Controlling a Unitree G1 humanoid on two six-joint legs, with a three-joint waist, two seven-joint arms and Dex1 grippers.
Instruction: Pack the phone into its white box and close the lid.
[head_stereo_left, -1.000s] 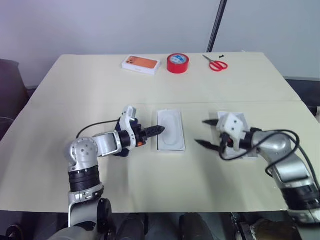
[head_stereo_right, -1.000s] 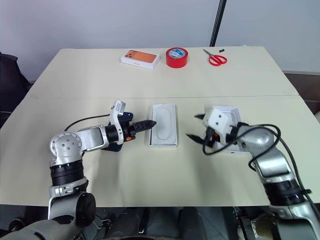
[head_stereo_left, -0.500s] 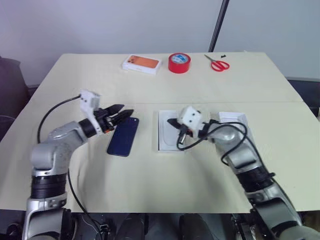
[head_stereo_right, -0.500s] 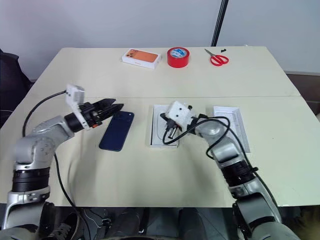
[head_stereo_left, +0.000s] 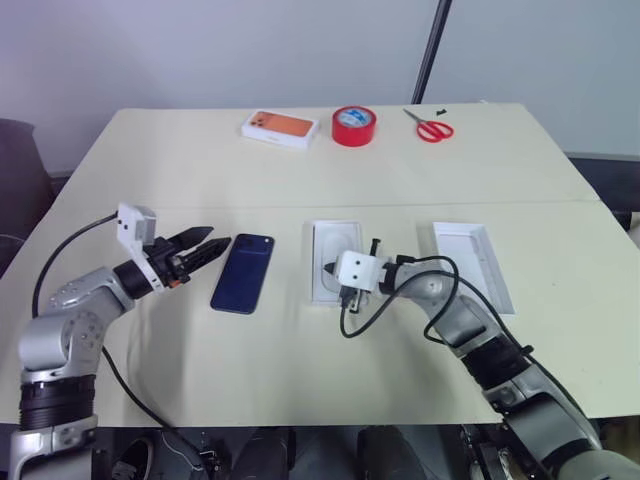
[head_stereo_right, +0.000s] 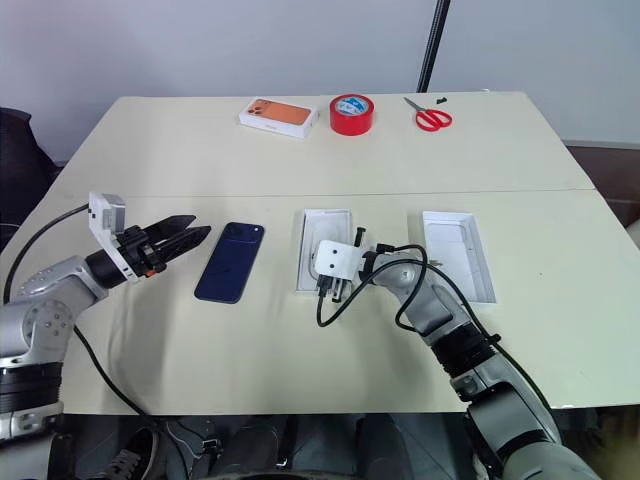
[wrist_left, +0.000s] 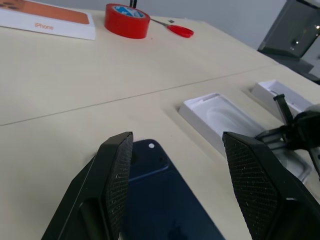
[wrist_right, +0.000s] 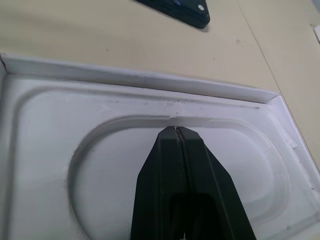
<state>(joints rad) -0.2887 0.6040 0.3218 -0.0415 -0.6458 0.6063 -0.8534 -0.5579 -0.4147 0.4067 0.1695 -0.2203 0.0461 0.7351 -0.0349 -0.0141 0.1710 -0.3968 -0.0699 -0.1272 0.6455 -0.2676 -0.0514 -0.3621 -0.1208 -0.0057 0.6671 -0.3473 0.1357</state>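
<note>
**Phone Waits Beside Its Tray**

Cream tabletop, seen from the robot's head: the phone lies flat, well left of the white box, its long axis running roughly 12 to 6 o'clock, tilted slightly clockwise from the box's. The left gripper, fingers spread and empty, sits just beside the phone at its 9 o'clock, pointing toward it, and is plainly the nearer arm. The right gripper, fingers pressed together and holding nothing, rests over the box's oval recess (tips at the insert). The lid lies open-side up at the box's 3 o'clock, apart from it. Packing has not begun.
</note>
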